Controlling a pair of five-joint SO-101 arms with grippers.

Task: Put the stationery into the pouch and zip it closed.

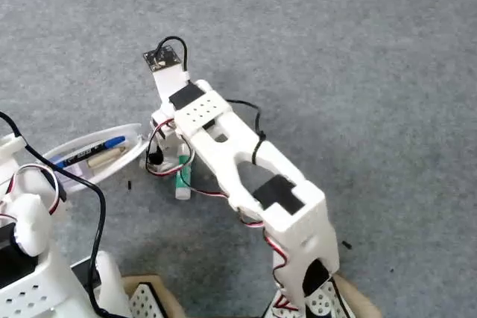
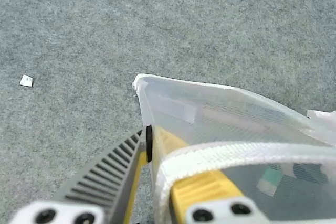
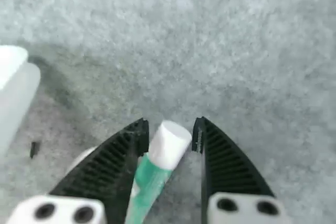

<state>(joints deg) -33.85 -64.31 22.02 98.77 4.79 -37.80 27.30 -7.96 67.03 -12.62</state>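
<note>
A white mesh pouch [image 1: 100,156] lies open at the left of the grey table, with a blue pen [image 1: 104,144] and a beige stick [image 1: 106,157] inside. My left gripper [image 2: 149,148] is shut on the pouch's [image 2: 226,114] zip edge near its end, one black finger [image 2: 113,166] outside it and a yellow-padded one [image 2: 202,187] inside. A green and white glue stick [image 1: 183,178] lies on the table just right of the pouch. My right gripper [image 3: 169,129] is down over the glue stick [image 3: 164,153], its fingertips open on either side of the white cap.
The right arm [image 1: 246,173] stretches from the front edge to the middle of the table. A small white scrap [image 2: 26,81] lies on the cloth beyond the pouch's corner. Tiny dark specks [image 1: 345,244] dot the cloth. Open cloth spreads at the back and right.
</note>
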